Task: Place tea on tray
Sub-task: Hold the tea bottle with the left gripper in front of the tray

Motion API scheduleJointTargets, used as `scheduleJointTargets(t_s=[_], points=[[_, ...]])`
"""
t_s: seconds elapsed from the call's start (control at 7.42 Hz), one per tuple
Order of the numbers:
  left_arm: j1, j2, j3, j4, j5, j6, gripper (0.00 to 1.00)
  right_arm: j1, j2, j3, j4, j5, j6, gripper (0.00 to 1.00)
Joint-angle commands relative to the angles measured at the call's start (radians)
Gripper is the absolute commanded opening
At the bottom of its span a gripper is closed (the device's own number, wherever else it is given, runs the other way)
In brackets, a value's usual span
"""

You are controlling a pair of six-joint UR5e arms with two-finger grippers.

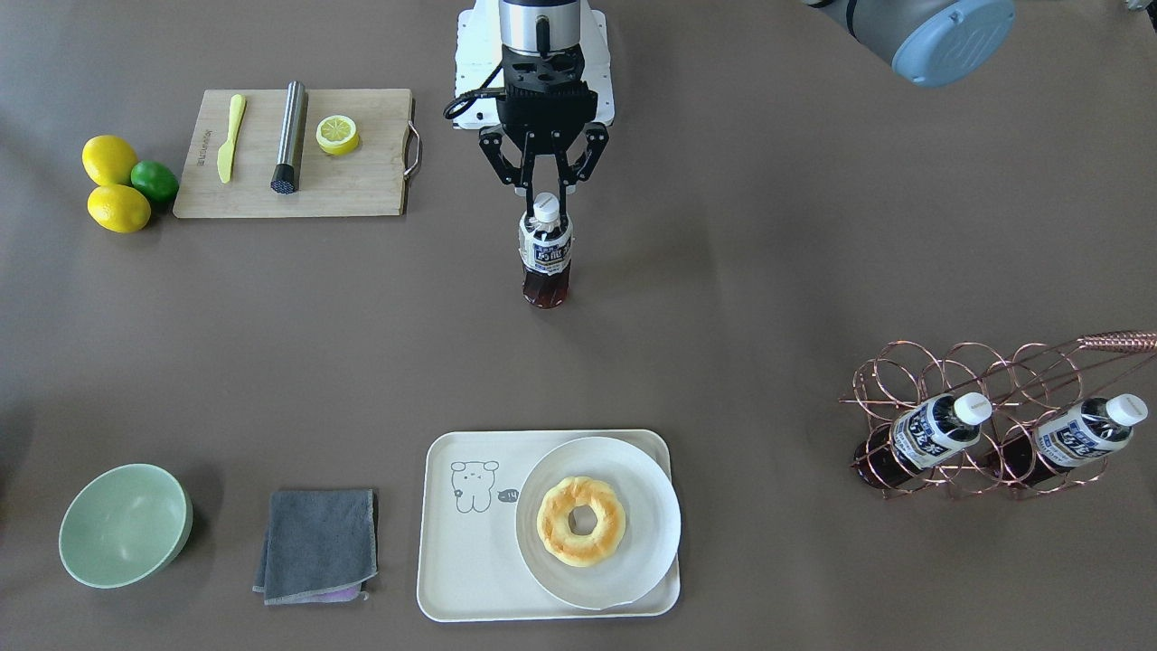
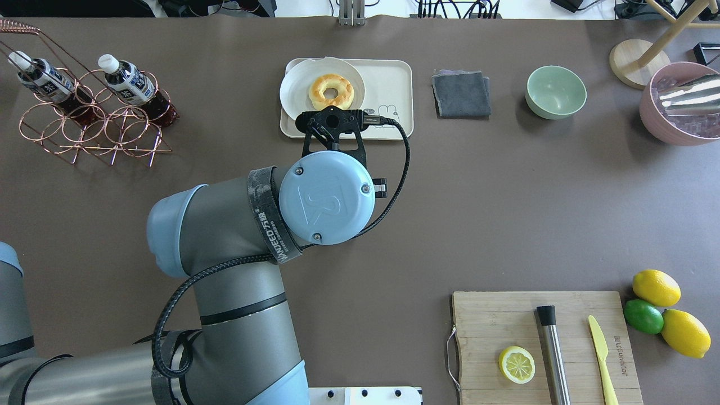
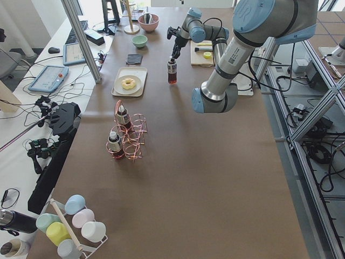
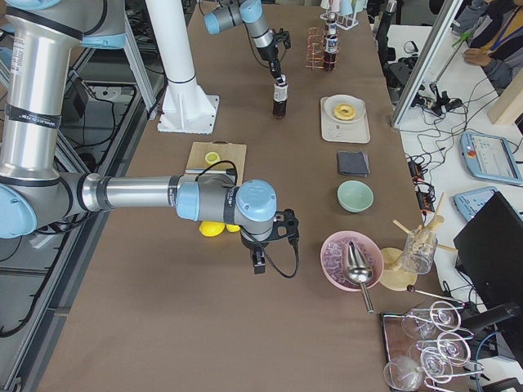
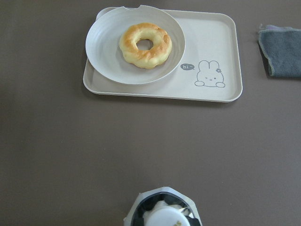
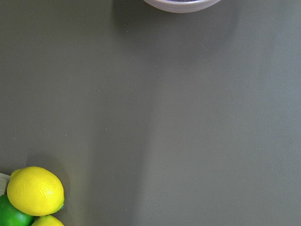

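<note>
My left gripper [image 1: 546, 201] is shut on the neck of the tea [image 1: 546, 258], just under its white cap. The bottle is upright near the robot's side of the table, mid-width. I cannot tell if its base touches the table. It also shows in the exterior left view [image 3: 172, 72], and its cap [image 5: 163, 215] is at the bottom of the left wrist view. The cream tray [image 1: 470, 579] with the cartoon lies across the table [image 5: 211, 47], its cartoon end bare. My right gripper [image 4: 261, 257] hovers near the lemons; I cannot tell if it is open or shut.
A white plate [image 1: 651, 542] with a doughnut [image 1: 580, 521] fills one half of the tray. A copper rack [image 1: 994, 362] holds two more bottles. A grey cloth [image 1: 316, 542] and a green bowl [image 1: 125, 524] lie beside the tray. A cutting board [image 1: 362, 181] and lemons [image 1: 108, 159] are on the robot's right.
</note>
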Motion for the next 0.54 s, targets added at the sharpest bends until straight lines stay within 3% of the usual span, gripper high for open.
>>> scheduleJointTargets(t_s=[0.0,0.4], points=[[0.002,-0.001,0.0,0.0,-0.001,0.0,0.0,0.0,0.0,-0.002,-0.002,0.0,0.001,1.0],[0.006,0.006,0.003,0.0,0.001,0.0,0.0,0.0,0.0,-0.009,-0.001,0.002,0.0,1.0]])
